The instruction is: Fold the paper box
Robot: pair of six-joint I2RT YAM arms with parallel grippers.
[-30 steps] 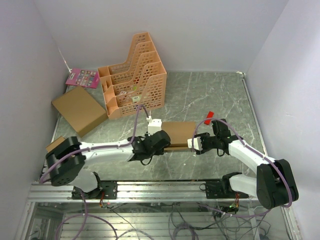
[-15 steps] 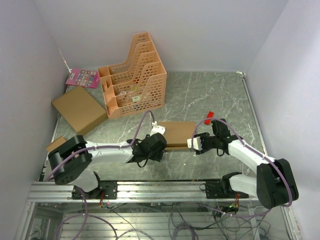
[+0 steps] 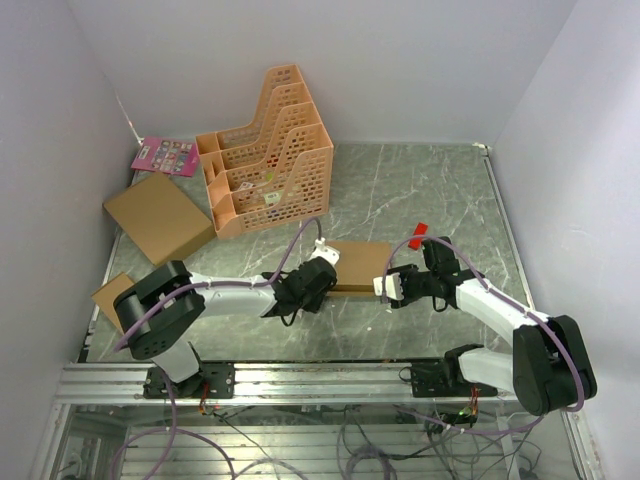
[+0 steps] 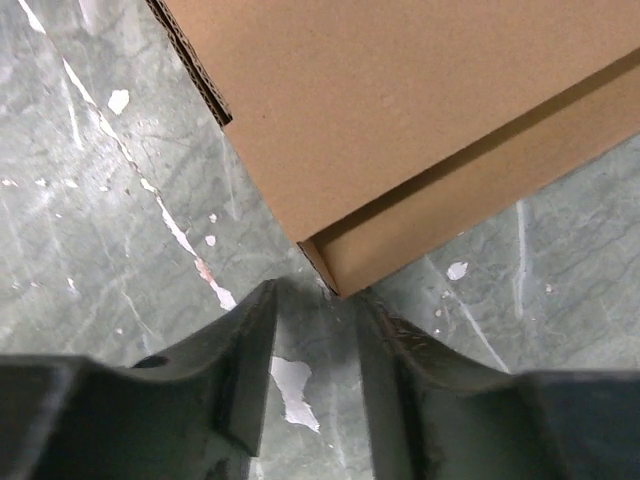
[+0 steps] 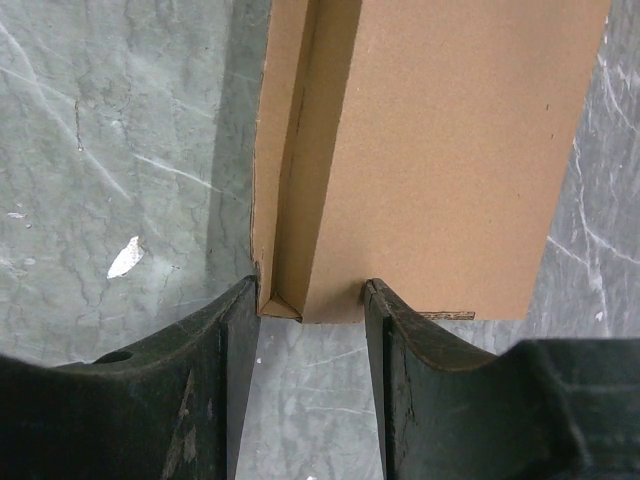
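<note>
The box [image 3: 358,268] lies lengthwise between my arms. My left gripper [image 4: 315,302] is spread, just short of its corner. My right gripper [image 5: 308,292] straddles its wall, grip unclear.

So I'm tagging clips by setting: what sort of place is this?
Probably a robot lab cell: a left arm and right arm bolted to a metal rail, plain white walls boxing in the table, and loose cables below.
</note>
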